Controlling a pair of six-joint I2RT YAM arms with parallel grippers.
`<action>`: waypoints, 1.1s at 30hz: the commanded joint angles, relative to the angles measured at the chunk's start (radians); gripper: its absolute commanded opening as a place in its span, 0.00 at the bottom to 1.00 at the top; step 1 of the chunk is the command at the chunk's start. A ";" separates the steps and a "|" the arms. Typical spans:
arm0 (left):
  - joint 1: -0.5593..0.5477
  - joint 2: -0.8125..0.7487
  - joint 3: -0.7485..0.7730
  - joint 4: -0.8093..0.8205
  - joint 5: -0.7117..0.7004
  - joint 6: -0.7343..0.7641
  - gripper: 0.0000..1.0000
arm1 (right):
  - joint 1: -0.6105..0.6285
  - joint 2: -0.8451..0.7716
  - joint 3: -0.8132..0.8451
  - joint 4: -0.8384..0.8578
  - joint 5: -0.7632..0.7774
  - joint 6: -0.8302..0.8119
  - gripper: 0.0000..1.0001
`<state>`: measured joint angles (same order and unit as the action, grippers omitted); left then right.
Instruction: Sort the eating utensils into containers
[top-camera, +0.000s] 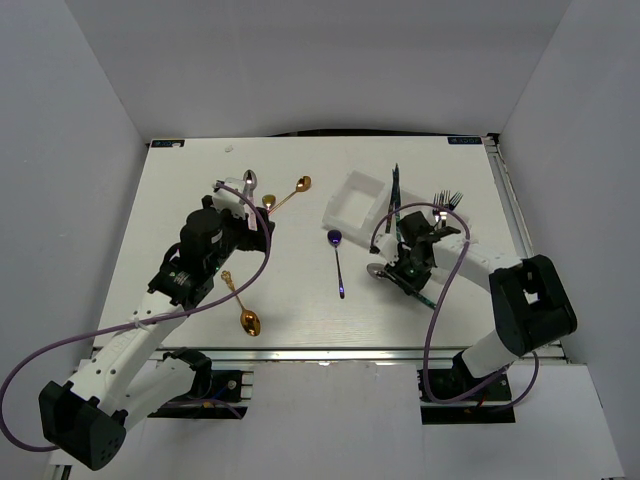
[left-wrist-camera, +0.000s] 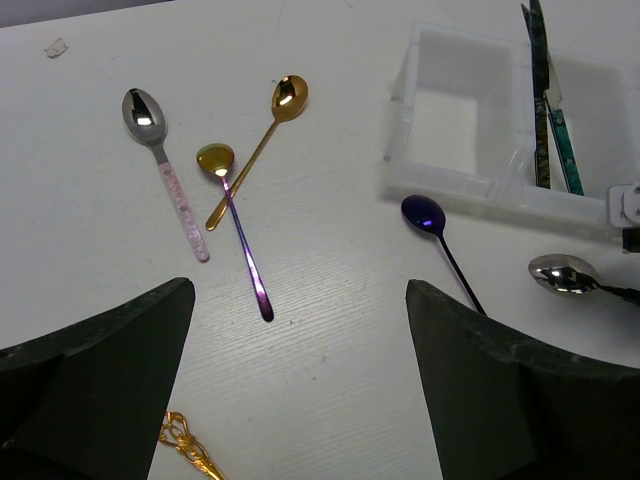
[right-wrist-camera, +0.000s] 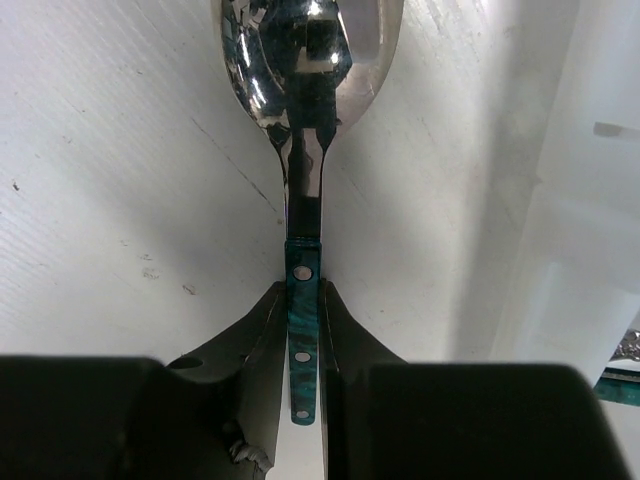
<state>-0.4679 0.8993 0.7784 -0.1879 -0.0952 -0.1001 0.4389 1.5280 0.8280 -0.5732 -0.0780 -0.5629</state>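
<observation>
My right gripper (top-camera: 399, 272) (right-wrist-camera: 303, 292) is shut on the teal handle of a silver spoon (right-wrist-camera: 305, 60), just in front of the white tray (top-camera: 352, 197) (left-wrist-camera: 465, 175); the bowl (top-camera: 377, 271) (left-wrist-camera: 562, 273) is low over the table. Two dark teal utensils (top-camera: 395, 195) (left-wrist-camera: 545, 110) stand in the tray. My left gripper (top-camera: 260, 220) (left-wrist-camera: 298, 330) is open and empty above bare table. Ahead of it lie a pink-handled silver spoon (left-wrist-camera: 160, 165), a gold spoon (left-wrist-camera: 284, 100), a gold-bowled purple spoon (left-wrist-camera: 238, 225) and a purple spoon (top-camera: 338, 262) (left-wrist-camera: 432, 222).
An ornate gold spoon (top-camera: 246, 318) (left-wrist-camera: 188, 448) lies near the front, under the left arm. Silver forks (top-camera: 447, 200) lie in the right side of the tray. White walls enclose the table on three sides. Purple cables hang from both arms.
</observation>
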 joint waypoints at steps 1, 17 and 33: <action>0.000 -0.026 -0.005 0.010 -0.021 0.010 0.98 | 0.003 0.009 0.051 -0.042 -0.104 -0.023 0.00; 0.000 -0.008 -0.016 0.013 -0.070 0.019 0.98 | 0.003 0.046 0.500 0.077 -0.407 0.273 0.00; 0.002 0.032 -0.025 0.013 -0.139 0.043 0.98 | 0.001 0.310 0.649 0.705 -0.102 0.728 0.00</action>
<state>-0.4679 0.9287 0.7601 -0.1844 -0.2089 -0.0685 0.4404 1.8420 1.4498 -0.0902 -0.2573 0.0761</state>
